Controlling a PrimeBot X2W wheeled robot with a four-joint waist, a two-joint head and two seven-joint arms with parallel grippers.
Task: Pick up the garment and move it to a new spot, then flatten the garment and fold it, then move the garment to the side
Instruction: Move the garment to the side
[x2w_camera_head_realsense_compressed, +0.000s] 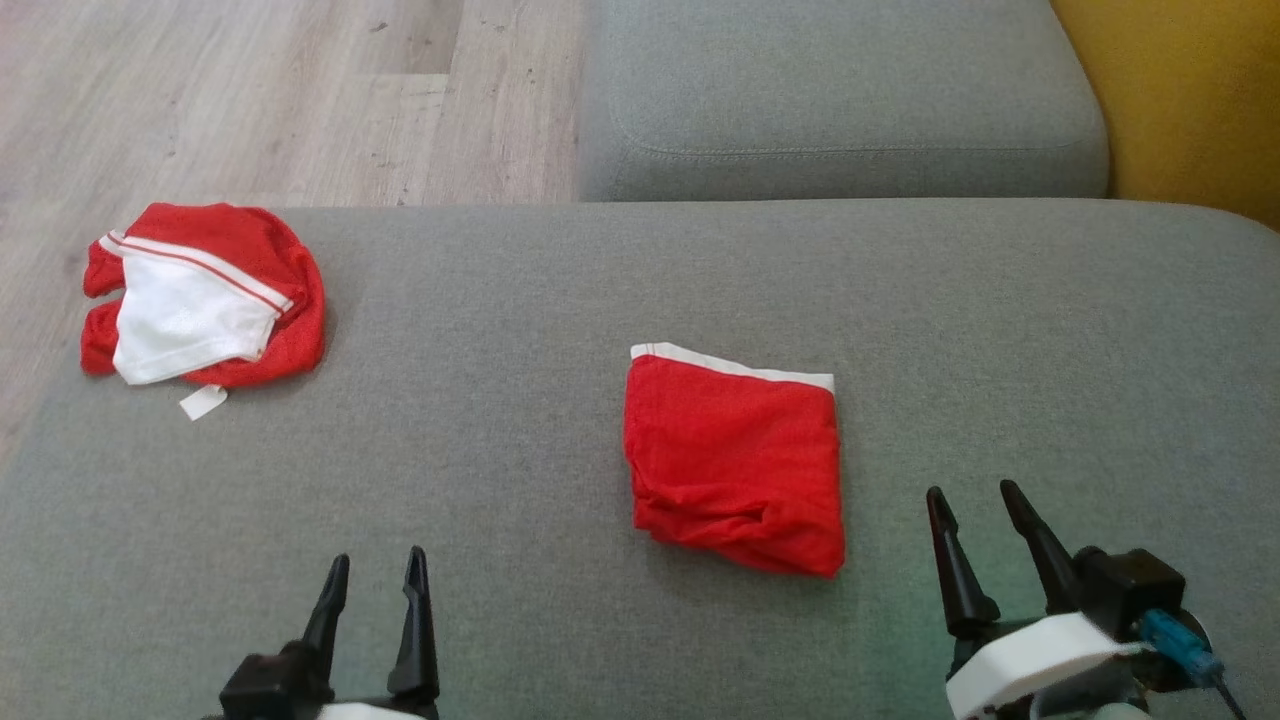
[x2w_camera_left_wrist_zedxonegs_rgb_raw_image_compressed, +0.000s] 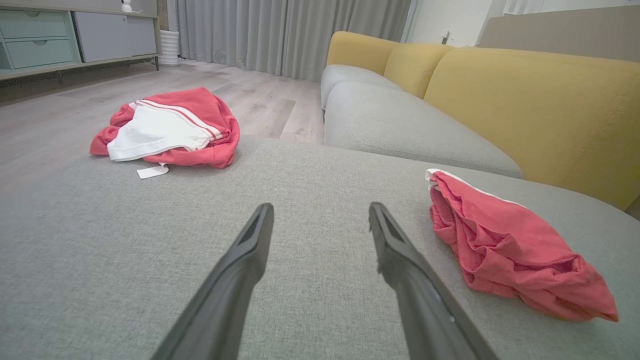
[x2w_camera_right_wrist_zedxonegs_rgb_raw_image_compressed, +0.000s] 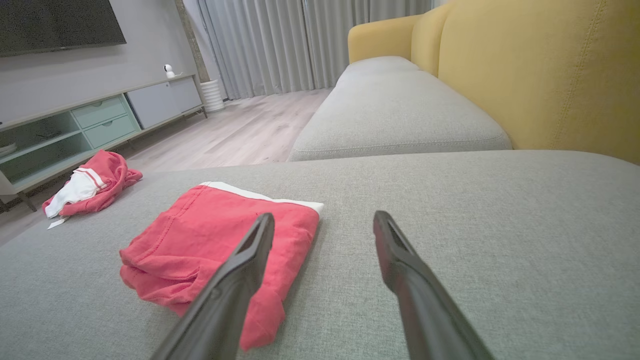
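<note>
A folded garment (x2w_camera_head_realsense_compressed: 735, 460) is lying flat near the middle of a broad grey cushion (x2w_camera_head_realsense_compressed: 500, 300) whose cloth is showing a fine, even weave. The garment is forming a rough square of thin red mesh-like fabric. A narrow white band is running along its far edge, and its near edge is bunching into soft, thick wrinkles where the layers are stacking.

Well apart from it, at the cushion's far left corner, a crumpled garment (x2w_camera_head_realsense_compressed: 205, 295) is sitting in a rounded heap. Red fabric is wrapping around a smooth white panel, which is edged by a white band with a thin red stripe. A small white label (x2w_camera_head_realsense_compressed: 203, 402) is sticking out of the heap's near side onto the cushion.

The left hand (x2w_camera_head_realsense_compressed: 378, 558) is hovering low over the near edge of the cushion. Its two dark, tapering fingers are standing wide apart and gripping nothing. The right hand (x2w_camera_head_realsense_compressed: 972, 490) is hanging just right of the folded garment's near corner, fingers likewise spread wide and empty, touching no cloth.

Beyond the cushion, a second grey cushion (x2w_camera_head_realsense_compressed: 840, 90) with a stitched seam is adjoining a yellow backrest (x2w_camera_head_realsense_compressed: 1190, 90). Pale wood-grain floor (x2w_camera_head_realsense_compressed: 250, 90) is stretching away to the left.
</note>
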